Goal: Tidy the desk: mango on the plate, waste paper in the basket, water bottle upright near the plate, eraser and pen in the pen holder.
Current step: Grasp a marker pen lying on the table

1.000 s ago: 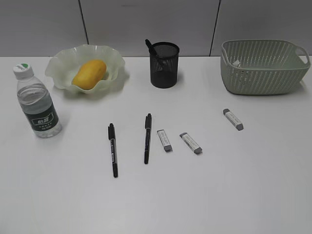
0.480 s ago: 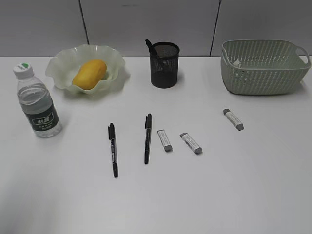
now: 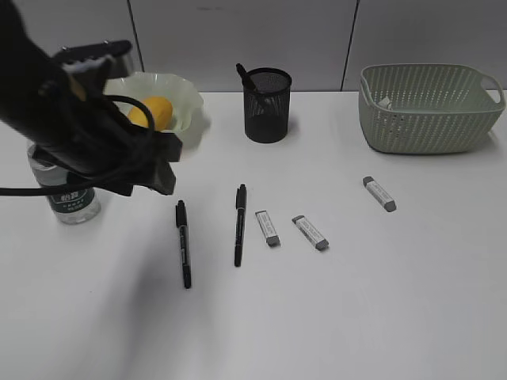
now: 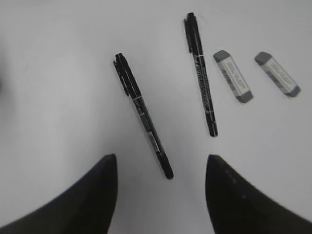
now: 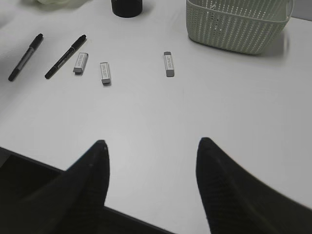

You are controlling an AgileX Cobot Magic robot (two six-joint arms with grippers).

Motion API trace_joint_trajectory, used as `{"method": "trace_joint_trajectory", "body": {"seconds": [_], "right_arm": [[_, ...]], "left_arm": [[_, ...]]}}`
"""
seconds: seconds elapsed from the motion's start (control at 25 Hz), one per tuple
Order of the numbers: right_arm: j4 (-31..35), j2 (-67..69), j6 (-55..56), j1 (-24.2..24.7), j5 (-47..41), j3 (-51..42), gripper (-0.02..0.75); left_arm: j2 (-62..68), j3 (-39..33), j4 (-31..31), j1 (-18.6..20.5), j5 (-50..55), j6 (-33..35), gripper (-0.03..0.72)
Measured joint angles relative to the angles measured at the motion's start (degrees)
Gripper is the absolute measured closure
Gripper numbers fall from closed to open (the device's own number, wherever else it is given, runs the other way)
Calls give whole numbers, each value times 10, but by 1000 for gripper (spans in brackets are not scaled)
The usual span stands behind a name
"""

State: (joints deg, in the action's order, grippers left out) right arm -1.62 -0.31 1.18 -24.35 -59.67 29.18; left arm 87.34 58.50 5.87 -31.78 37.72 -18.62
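Observation:
The mango [image 3: 156,109] lies in the wavy green plate [image 3: 188,96]. The water bottle [image 3: 73,203] stands upright, partly hidden by my left arm. Two black pens [image 3: 184,243] [image 3: 239,224] and three erasers [image 3: 268,227] [image 3: 310,232] [image 3: 379,193] lie on the desk [image 3: 317,317]. The black pen holder [image 3: 267,104] holds one pen. The waste paper [image 3: 384,103] lies in the basket [image 3: 428,107]. My left gripper [image 4: 161,163] is open and empty above the desk, near the end of the left pen [image 4: 143,114]. My right gripper [image 5: 152,146] is open and empty over the desk's front edge.
The second pen [image 4: 201,73] and two erasers [image 4: 233,76] [image 4: 277,73] lie beyond the left gripper. A grey panelled wall stands behind the desk. In the right wrist view the basket [image 5: 234,24] is far right and the pens [image 5: 25,57] far left.
My left arm has come into the exterior view from the left and now covers part of the bottle and the plate. The objects on the desk have not moved.

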Motion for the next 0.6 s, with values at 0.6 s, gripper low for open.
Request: {"method": "trace_joint_trajectory", "body": {"seconds": [0.6], "right_arm": [[0, 0, 0, 0, 0, 0, 335]], "left_arm": [[319, 204, -67, -5, 64, -171, 258]]}}
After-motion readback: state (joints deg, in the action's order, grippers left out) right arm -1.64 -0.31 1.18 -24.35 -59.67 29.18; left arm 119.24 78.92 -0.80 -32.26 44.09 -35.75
